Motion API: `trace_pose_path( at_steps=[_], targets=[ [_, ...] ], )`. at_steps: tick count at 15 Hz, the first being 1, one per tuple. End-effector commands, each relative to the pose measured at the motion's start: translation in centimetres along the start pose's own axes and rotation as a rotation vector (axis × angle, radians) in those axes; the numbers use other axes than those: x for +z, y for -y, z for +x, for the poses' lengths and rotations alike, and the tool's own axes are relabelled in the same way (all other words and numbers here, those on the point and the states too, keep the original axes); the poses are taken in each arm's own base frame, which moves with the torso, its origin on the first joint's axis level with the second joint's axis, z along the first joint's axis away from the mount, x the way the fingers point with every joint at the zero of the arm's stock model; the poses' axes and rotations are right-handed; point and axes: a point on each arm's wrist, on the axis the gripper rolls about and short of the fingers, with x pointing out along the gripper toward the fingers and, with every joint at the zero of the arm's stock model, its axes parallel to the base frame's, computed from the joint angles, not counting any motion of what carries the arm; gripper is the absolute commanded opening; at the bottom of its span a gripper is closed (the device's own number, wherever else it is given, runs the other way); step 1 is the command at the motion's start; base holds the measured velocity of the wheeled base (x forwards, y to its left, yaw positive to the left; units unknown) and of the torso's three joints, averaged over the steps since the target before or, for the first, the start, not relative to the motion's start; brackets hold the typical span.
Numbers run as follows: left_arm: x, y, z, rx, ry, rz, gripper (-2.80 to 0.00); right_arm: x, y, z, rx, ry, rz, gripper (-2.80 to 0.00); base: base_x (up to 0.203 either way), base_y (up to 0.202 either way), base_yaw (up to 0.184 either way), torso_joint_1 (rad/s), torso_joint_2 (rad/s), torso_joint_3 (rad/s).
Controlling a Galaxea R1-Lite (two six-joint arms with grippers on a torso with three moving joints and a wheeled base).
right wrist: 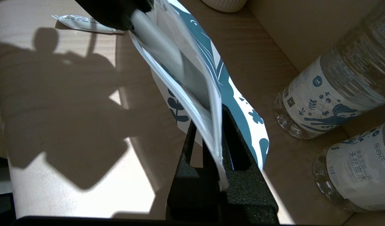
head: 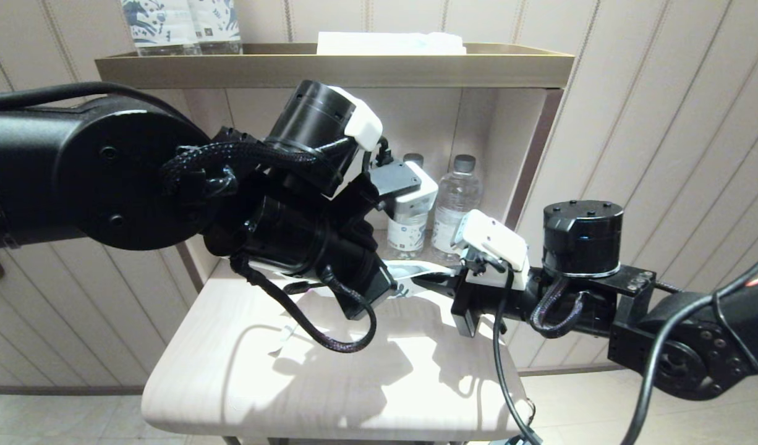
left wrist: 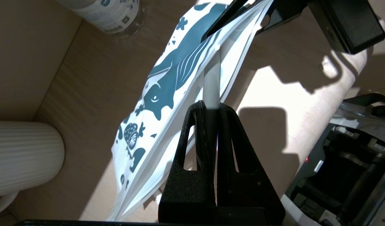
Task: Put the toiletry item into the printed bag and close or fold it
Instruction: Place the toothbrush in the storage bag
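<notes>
Pale wood table under a shelf: left gripper clamps the pale grey toothbrush handle, poked into the white teal-printed crinkly pouch held above the table's back edge. Right gripper pinches the pouch's rim, approx. mid-air, near 2 clear water bottles.

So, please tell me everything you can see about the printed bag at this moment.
The printed bag is a flat white pouch, crinkly and film-like, with teal-blue print: a whale, leaves, a strawberry. It is held up above the table, not lying on it. The right gripper is shut on one edge. Its mouth faces the left gripper, which holds the pale toothbrush reaching into the opening.
</notes>
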Motion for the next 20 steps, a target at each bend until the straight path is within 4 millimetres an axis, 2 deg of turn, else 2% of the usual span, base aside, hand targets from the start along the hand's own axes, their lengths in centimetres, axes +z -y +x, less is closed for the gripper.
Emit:
trace_pose_path(
  at_steps=[1, 6, 14, 16, 20],
  targets=[
    [-0.2, 0.2, 0.9, -0.018, -0.011, 0.001, -2.8, 0.1, 0.0, 0.0, 0.002, 0.007, -0.004, -2.8, 0.0, 0.0, 0.0, 0.0, 0.0, 0.0],
    [-0.3, 0.1, 1.0, -0.086, 0.02, -0.013, -2.8, 0.4, 0.0, -0.6, 0.042, 0.016, 0.007, -2.8, 0.0, 0.0, 0.0, 0.0, 0.0, 0.0],
    [-0.9, -3.0, -0.9, -0.122, 0.114, -0.067, -2.8, 0.9, -0.2, -1.6, 0.155, 0.04, 0.04, -2.8, 0.0, 0.0, 0.0, 0.0, 0.0, 0.0],
    [-1.1, -3.4, -0.9, -0.115, 0.11, -0.069, -2.8, 0.8, -0.4, -1.4, 0.161, 0.037, 0.042, -2.8, 0.0, 0.0, 0.0, 0.0, 0.0, 0.0],
    [-0.9, -3.9, -2.2, -0.089, 0.14, -0.066, -2.8, 0.5, -0.7, -1.1, 0.172, 0.028, 0.047, -2.8, 0.0, 0.0, 0.0, 0.0, 0.0, 0.0]
  ],
)
